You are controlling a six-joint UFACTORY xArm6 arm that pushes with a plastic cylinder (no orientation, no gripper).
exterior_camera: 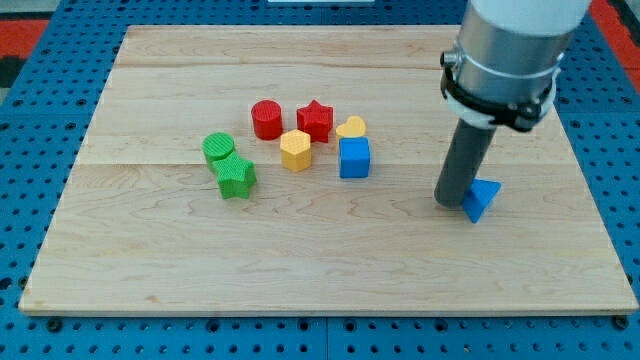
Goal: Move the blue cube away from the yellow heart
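Note:
The blue cube (354, 158) sits near the board's middle, touching the yellow heart (351, 127) just above it. My tip (452, 203) rests on the board at the view's right, well to the right of the cube and a little lower. A blue triangular block (481, 198) lies against the tip's right side.
A red star (315, 119), a red cylinder (267, 119) and a yellow hexagon (295, 150) lie left of the heart. A green cylinder (218, 148) and a green star (236, 177) lie further left. The wooden board (150, 250) ends in a blue pegboard surround.

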